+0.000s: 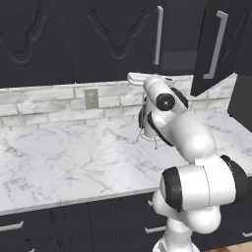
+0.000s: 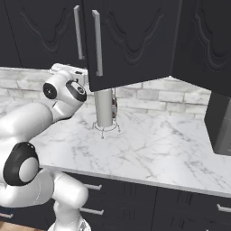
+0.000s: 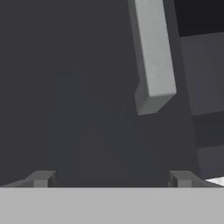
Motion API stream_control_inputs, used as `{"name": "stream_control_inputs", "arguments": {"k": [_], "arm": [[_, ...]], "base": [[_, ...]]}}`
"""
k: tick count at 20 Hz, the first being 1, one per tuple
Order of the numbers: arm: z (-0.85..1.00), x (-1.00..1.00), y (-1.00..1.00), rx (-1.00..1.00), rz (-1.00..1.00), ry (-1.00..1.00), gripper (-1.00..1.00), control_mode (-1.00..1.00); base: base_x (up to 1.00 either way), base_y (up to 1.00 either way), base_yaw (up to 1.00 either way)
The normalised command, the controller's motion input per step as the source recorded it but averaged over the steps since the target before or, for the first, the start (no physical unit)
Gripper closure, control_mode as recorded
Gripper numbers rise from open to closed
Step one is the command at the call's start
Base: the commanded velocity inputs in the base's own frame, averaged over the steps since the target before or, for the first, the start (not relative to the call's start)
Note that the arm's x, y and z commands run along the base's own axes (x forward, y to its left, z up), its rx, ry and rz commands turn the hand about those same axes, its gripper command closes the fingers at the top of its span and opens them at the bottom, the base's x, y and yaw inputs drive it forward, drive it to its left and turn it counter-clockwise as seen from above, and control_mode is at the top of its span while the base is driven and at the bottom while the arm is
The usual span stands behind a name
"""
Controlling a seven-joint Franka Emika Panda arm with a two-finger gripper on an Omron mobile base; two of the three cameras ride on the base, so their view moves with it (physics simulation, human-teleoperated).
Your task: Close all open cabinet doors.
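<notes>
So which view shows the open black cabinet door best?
The right base view: the tall matte black cabinet door swung outward shows its carved face and silver bar handle. The left base view catches it edge-on at upper right. The hand view gives a dark close-up with a handle end.

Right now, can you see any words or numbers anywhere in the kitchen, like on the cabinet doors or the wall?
None: no words, numbers or signs can be read.
The open cabinet door bears only carved curves and a silver handle.
The grey wall plate is blank.
The marble counter has only veins.
</notes>
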Motion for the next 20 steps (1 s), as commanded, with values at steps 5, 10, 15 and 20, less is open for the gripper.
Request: {"name": "stream_control_inputs", "arguments": {"k": [5, 10, 15, 20], "arm": [[0.0, 0.25, 0.0, 0.0, 0.05, 0.09, -1.0, -1.0], [0.0, 0.25, 0.0, 0.0, 0.04, 0.12, -1.0, -1.0], [0.0, 0.28, 0.0, 0.0, 0.04, 0.12, -1.0, -1.0], [0.0, 0.29, 0.0, 0.0, 0.05, 0.09, -1.0, -1.0]], "base": [[0.0, 0.0, 0.0], [0.0, 0.0, 0.0], [0.0, 0.0, 0.0], [0.0, 0.0, 0.0]]}}
